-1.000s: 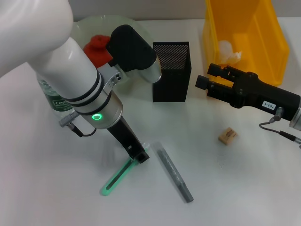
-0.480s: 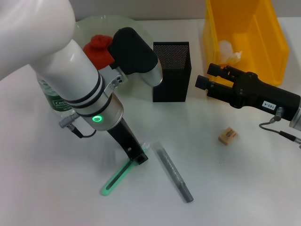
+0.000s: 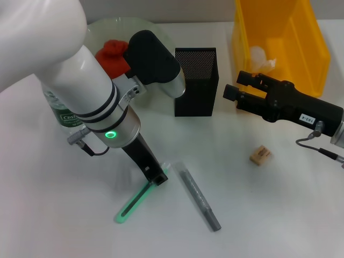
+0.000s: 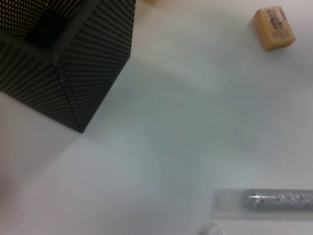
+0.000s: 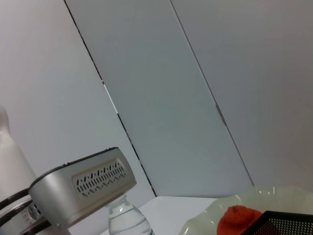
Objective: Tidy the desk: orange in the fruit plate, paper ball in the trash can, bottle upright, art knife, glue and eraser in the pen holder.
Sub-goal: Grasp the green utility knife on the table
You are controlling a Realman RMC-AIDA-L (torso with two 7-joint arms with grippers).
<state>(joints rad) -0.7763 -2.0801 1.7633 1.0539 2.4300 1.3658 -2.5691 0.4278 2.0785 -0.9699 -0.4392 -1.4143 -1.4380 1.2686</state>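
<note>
I see the knife (image 3: 138,199), green, lying flat near the bench's front edge, its upper end under my left gripper (image 3: 159,178); whether those jaws are closed on it I cannot tell. The glue (image 3: 199,199) lies just beside it, apart. The eraser (image 3: 259,155) sits toward the right edge. The holder (image 3: 196,81) stands mid-bench. My right gripper (image 3: 232,89) hovers beside it, jaws open, empty.
</note>
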